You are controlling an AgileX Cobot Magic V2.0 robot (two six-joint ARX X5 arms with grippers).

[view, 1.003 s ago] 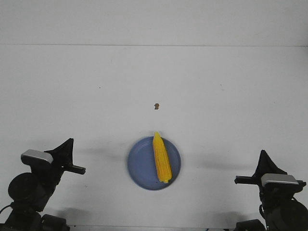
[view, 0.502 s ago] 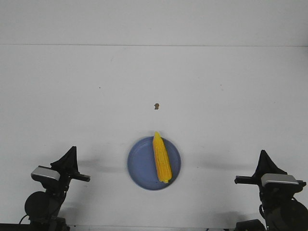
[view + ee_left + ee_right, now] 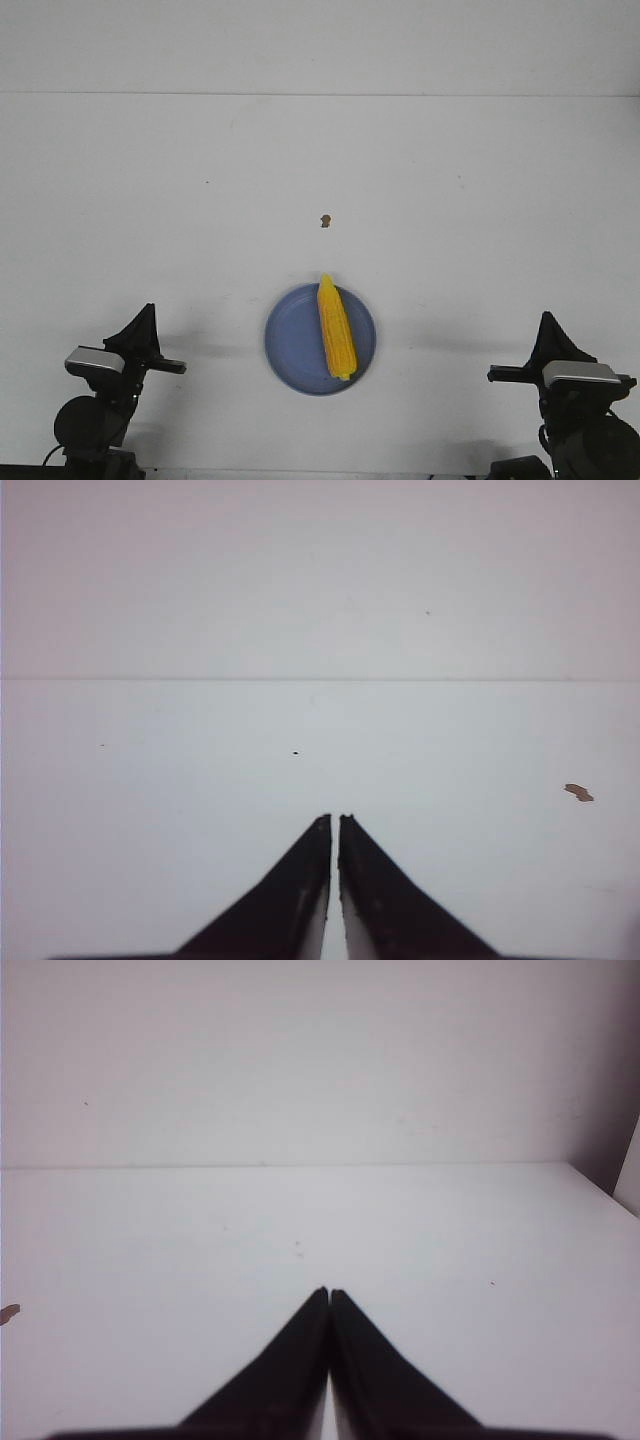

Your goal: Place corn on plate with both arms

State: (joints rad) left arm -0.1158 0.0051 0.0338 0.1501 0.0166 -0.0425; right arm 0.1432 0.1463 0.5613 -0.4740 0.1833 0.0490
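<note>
The yellow corn (image 3: pixel 336 328) lies lengthwise on the periwinkle-blue plate (image 3: pixel 291 345) near the table's front middle, its pointed end away from me. My left gripper (image 3: pixel 147 310) is shut and empty, low at the front left, well clear of the plate. My right gripper (image 3: pixel 547 320) is shut and empty at the front right, also well clear of it. In the left wrist view the left gripper (image 3: pixel 334 819) has its jaws nearly together over bare table. In the right wrist view the right gripper (image 3: pixel 328 1292) has its jaws touching. Neither wrist view shows the corn, and only a sliver of the plate shows at the lower right edge of the left one.
A tiny brown speck (image 3: pixel 325 220) lies on the white table beyond the plate; it also shows in the left wrist view (image 3: pixel 578 793) and at the edge of the right wrist view (image 3: pixel 8 1312). The table's far edge meets a white wall.
My left arm has drawn back and sunk lower at the front left over the last second, then held almost still. The right arm, corn and plate have not moved.
</note>
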